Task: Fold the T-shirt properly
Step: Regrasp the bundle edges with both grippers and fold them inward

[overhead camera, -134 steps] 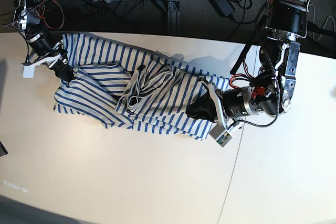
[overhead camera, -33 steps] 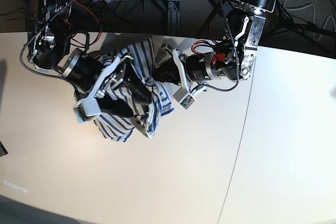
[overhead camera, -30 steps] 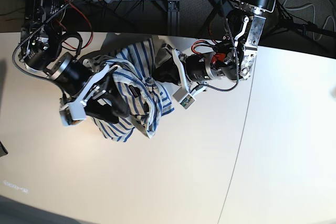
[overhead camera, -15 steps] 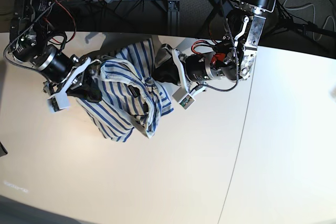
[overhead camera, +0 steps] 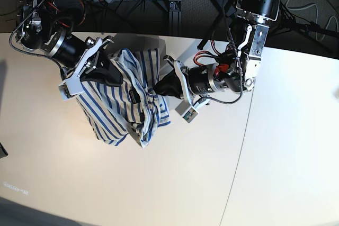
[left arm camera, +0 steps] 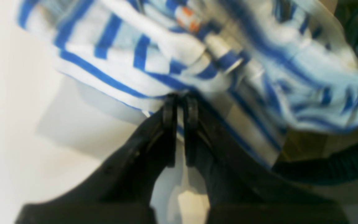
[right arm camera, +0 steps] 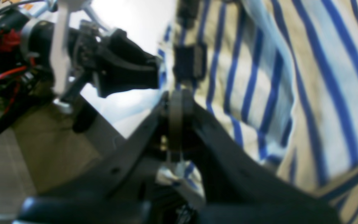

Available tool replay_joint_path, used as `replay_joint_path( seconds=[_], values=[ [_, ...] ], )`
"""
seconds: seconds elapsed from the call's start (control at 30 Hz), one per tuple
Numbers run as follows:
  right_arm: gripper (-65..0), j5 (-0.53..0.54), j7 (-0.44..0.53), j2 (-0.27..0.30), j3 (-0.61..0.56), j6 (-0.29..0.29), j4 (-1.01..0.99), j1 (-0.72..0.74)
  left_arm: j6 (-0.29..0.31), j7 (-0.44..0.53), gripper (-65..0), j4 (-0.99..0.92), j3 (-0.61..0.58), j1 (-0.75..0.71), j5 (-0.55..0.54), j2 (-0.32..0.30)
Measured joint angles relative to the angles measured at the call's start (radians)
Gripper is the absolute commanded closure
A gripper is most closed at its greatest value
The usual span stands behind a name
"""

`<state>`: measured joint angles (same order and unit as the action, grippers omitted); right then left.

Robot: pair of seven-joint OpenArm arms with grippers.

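On the pale table (overhead camera: 159,183) your T-shirt (overhead camera: 124,107) hangs bunched between both arms, the left gripper (left arm camera: 179,104) and right gripper (right arm camera: 177,102) each pinching cloth, close together at its top.

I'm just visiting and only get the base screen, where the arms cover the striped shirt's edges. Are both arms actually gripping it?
Observer: The left tool is. Its wrist camera shows the jaws almost together, pinching an edge of the T-shirt.
Visitor: And the other arm?
Observer: The right tool is fully shut. Its own camera shows a scrap of striped cloth between its fingers, nearer the lens.
Visitor: Is there anything else I'm missing?
Observer: There is a small orange mark on a bunched part of the cloth, beyond the left tool's tips. It is blurred.
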<state>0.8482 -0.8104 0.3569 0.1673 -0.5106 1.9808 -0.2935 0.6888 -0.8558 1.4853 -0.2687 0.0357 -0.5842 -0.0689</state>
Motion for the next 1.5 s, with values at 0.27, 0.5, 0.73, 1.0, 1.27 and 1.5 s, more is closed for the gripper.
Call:
replay_joint_path(
  seconds=[0.27, 0.5, 0.73, 1.0, 1.27, 1.5],
  values=[
    [0.0, -0.092, 0.041, -0.005, 0.000, 0.000, 0.027, 0.124, 0.000, -0.001, -4.1, 0.000, 0.178, 0.047, -0.001, 0.000],
    [0.0, -0.307, 0.105, -0.005, 0.000, 0.000, -0.031, 0.257, 0.000, -0.170, 0.0, 0.041, 0.221, 0.056, -0.160, -0.052],
    [0.0, -0.370, 0.157, 0.001, 0.000, 0.001, -0.283, 0.422, -0.001, -0.184, 0.0, 0.159, 0.067, 0.061, -0.213, -0.094],
    [0.0, -0.340, 0.164, -0.005, -0.003, 0.001, -0.634, 0.637, 0.000, -0.183, 0.0, 0.179, -0.197, 0.060, -0.213, -0.042],
    [0.0, -0.349, 0.163, -0.005, -0.142, 0.001, -0.705, 0.679, 0.000, -0.146, 0.0, 0.179, -0.237, 0.061, -0.111, -0.037],
    [0.0, -0.348, 0.181, -0.005, -0.227, 0.001, -0.705, 0.679, 0.000, -0.130, 0.0, 0.179, -0.236, 0.062, -0.084, -0.036]
  ],
)
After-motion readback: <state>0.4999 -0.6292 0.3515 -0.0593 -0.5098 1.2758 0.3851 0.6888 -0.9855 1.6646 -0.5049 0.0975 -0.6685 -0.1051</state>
